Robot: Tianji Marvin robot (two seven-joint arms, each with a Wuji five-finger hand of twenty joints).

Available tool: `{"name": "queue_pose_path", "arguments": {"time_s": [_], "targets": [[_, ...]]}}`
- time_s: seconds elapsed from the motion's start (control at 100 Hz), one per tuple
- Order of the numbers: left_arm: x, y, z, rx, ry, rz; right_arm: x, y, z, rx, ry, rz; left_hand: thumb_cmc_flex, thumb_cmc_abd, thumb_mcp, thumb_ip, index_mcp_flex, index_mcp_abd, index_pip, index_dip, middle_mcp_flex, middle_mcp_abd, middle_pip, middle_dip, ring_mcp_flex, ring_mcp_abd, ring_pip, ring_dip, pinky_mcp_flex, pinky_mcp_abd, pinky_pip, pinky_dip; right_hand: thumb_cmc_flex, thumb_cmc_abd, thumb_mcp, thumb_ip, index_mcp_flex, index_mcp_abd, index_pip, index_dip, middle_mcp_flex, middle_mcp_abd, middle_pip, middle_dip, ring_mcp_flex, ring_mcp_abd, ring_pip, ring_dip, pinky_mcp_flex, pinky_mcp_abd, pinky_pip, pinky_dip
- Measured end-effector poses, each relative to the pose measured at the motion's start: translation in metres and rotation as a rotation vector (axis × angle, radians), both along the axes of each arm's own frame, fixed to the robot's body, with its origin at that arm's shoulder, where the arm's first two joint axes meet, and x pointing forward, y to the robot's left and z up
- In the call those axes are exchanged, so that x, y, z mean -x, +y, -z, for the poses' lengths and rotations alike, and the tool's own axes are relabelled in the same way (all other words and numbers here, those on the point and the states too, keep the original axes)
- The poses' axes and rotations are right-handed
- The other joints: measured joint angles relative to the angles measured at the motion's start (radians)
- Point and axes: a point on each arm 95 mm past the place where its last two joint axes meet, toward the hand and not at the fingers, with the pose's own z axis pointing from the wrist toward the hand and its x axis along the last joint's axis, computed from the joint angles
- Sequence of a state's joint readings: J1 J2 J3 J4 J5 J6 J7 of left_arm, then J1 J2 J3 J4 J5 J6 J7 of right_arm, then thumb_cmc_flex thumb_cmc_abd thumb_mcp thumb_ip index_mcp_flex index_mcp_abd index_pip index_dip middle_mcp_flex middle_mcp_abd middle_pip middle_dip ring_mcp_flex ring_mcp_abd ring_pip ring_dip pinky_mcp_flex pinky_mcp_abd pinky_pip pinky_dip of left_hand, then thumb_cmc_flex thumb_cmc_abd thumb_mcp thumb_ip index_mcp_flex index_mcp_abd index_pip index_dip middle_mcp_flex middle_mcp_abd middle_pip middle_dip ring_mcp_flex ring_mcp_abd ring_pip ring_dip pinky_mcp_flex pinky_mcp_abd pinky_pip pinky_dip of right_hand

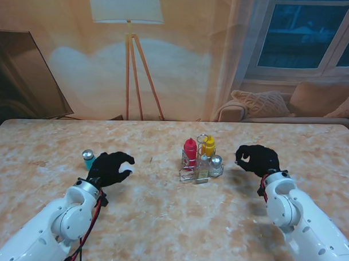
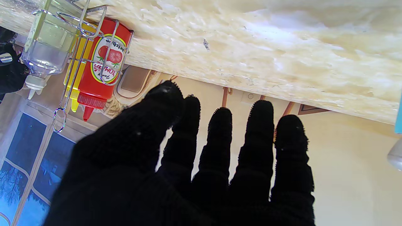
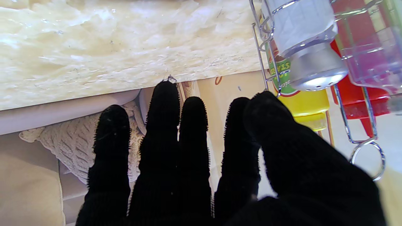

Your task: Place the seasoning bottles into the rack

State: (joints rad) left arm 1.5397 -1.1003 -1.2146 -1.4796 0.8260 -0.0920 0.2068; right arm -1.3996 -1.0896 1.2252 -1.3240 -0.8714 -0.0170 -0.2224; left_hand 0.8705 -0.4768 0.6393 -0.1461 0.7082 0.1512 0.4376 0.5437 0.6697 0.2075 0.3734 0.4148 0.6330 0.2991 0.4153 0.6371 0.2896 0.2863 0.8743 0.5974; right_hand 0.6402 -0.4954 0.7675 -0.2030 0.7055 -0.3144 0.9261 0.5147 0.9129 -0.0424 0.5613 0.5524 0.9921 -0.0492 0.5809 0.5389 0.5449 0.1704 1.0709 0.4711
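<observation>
Blue shaker [image 1: 88, 159] at 10 o'clock of your spread, empty left hand [image 1: 111, 169]: careless grab could tip it.

My desk [image 1: 160, 221] is a pale marbled slab of cream and tan. Near its middle stands a wire rack [image 1: 200, 168], holding a red bottle [image 1: 190, 151], a yellow bottle [image 1: 209, 145], a clear bottle [image 1: 203, 169] and a silver-capped shaker [image 1: 216, 163]. Well to the left, a small blue bottle with a silver cap [image 1: 88, 159] stands alone on the surface.
</observation>
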Motion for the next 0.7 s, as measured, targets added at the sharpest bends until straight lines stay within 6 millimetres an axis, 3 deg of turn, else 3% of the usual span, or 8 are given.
{"name": "queue_pose_path", "arguments": {"time_s": [0.21, 0.39, 0.66, 0.7], "targets": [[0.002, 0.004, -0.008, -0.014, -0.015, 0.017, -0.001, 0.0, 0.0, 0.007, 0.001, 0.0, 0.0, 0.0, 0.0, 0.0, 0.0, 0.0, 0.0, 0.0, 0.0, 0.0, 0.0, 0.0, 0.0, 0.0, 0.0, 0.0, 0.0, 0.0, 0.0, 0.0, 0.0, 0.0, 0.0, 0.0, 0.0, 0.0, 0.0, 0.0, 0.0, 0.0, 0.0, 0.0, 0.0, 0.0, 0.001, 0.0, 0.0, 0.0, 0.0, 0.0], [0.006, 0.014, -0.034, -0.098, -0.058, 0.095, -0.004, 0.002, 0.001, 0.01, 0.01, -0.005, 0.0, 0.0, 0.0, 0.0, 0.0, 0.0, 0.0, 0.0, 0.0, 0.001, 0.0, 0.0, 0.0, 0.0, 0.0, 0.0, 0.0, 0.0, 0.0, 0.0, 0.0, 0.0, 0.0, 0.0, 0.0, 0.0, 0.0, 0.0, 0.0, 0.0, 0.0, 0.0, -0.002, 0.0, 0.003, 0.0, -0.003, 0.001, 0.0, 0.0], [-0.003, 0.049, -0.072, -0.197, -0.125, 0.109, -0.005, 0.004, 0.001, 0.009, 0.021, -0.009, -0.027, 0.002, 0.015, 0.0, -0.002, -0.001, -0.024, -0.016, 0.0, 0.014, -0.002, 0.0, 0.0, -0.001, 0.0, 0.0, 0.0, 0.0, 0.0, 0.0, 0.0, 0.0, 0.0, 0.0, 0.0, 0.0, 0.0, 0.0, 0.0, 0.0, 0.0, 0.0, -0.002, 0.0, 0.01, 0.0, -0.003, 0.001, 0.0, 0.0], [-0.006, 0.052, -0.076, -0.21, -0.128, 0.104, -0.005, 0.004, 0.002, 0.01, 0.021, -0.009, -0.032, 0.011, 0.018, 0.016, -0.002, -0.001, -0.029, -0.029, 0.0, 0.014, -0.002, 0.0, 0.0, -0.001, 0.0, 0.0, -0.001, 0.0, 0.0, 0.0, 0.0, 0.0, 0.0, 0.0, 0.0, 0.0, 0.0, 0.0, 0.0, 0.0, 0.0, 0.0, -0.002, 0.0, 0.01, 0.0, -0.003, 0.001, 0.0, 0.0]]}}
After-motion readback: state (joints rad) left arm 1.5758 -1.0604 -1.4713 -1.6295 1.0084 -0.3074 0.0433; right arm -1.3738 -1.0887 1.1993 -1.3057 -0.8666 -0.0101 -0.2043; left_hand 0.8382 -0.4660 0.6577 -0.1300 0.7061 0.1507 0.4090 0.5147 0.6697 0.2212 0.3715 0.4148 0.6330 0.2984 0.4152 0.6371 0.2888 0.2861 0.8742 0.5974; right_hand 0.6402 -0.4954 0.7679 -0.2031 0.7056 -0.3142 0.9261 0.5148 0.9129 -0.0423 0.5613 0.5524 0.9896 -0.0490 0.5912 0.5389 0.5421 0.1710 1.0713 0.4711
